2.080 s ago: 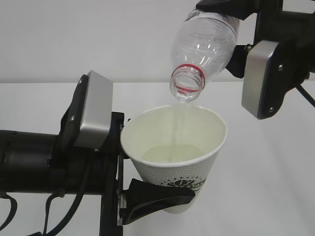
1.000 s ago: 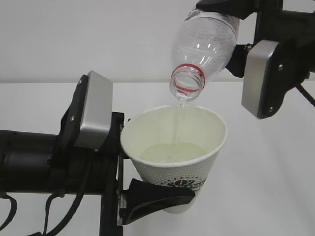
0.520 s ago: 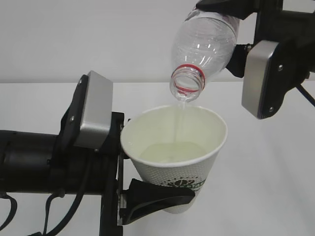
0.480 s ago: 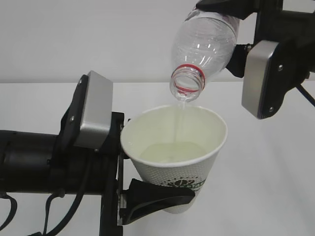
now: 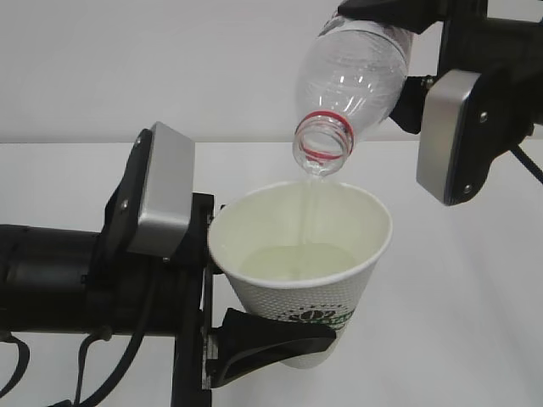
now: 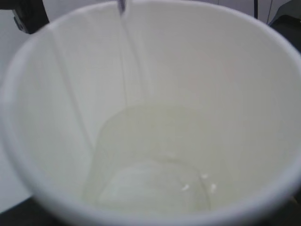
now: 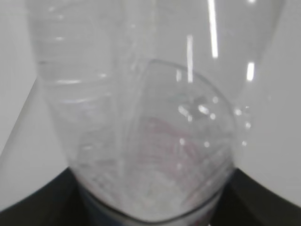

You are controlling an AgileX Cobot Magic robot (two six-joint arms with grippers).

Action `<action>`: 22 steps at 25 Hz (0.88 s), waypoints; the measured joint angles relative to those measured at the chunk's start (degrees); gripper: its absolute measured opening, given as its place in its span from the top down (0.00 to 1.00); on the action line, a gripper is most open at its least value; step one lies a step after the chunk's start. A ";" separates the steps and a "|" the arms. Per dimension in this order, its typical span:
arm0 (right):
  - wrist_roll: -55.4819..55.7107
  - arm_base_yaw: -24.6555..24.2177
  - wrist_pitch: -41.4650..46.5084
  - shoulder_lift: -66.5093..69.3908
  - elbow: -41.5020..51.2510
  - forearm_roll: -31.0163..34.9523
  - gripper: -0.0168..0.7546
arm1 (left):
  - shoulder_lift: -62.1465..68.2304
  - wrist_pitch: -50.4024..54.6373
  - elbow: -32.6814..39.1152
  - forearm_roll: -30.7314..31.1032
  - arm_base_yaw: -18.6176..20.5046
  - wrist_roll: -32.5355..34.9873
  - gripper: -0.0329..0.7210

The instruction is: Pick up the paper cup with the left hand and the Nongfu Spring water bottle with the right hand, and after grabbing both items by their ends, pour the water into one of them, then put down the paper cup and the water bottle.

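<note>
- The white dotted paper cup (image 5: 301,263) with its dark green logo stands upright in mid-air, partly filled.
- The clear water bottle (image 5: 348,85) tips neck-down just above the cup's rim, red neck ring showing.
- A thin stream of water (image 5: 312,216) falls into the cup.

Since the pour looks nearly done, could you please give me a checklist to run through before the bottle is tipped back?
1. Left claw grips the small white dotted paper cup: ok.
2. Right claw holds the clear ribbed plastic bottle by its base: ok; fingertips in view.
3. Bottle mouth over the cup opening: ok.
4. Thin stream of clear water landing inside the cup: ok.
5. Cup far from overflowing: ok.
6. Bottle fully empty: cannot tell.
</note>
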 joint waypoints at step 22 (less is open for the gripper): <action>-0.70 0.00 -0.13 0.00 0.00 0.00 0.37 | 0.00 -1.73 0.00 0.00 0.00 0.00 0.31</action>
